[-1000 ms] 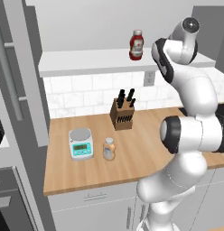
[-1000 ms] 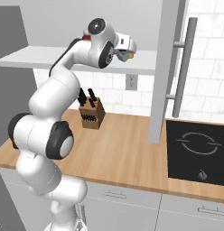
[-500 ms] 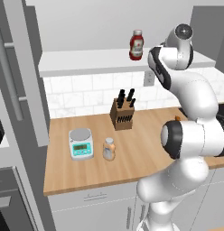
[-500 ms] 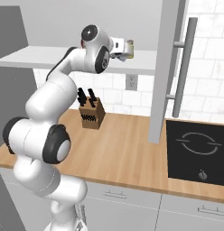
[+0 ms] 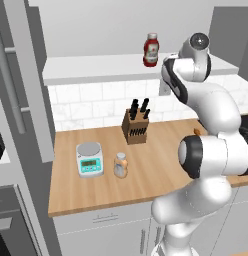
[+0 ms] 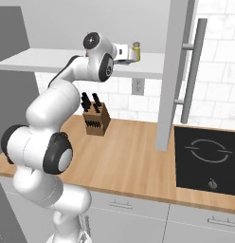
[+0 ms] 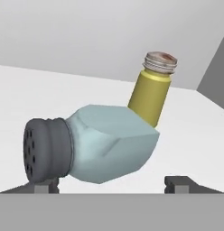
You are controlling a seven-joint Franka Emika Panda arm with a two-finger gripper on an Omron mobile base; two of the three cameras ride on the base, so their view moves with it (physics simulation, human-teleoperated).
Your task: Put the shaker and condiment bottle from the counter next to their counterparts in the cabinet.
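On the counter the condiment bottle stands beside a scale. Up in the cabinet, the shaker lies tipped between the gripper's spread fingers, just before the yellow shaker.

Swung the arm further round toward the cabinet. Spread the gripper wide after a closed second. Left the shaker tipped on its side beside the yellow shaker.
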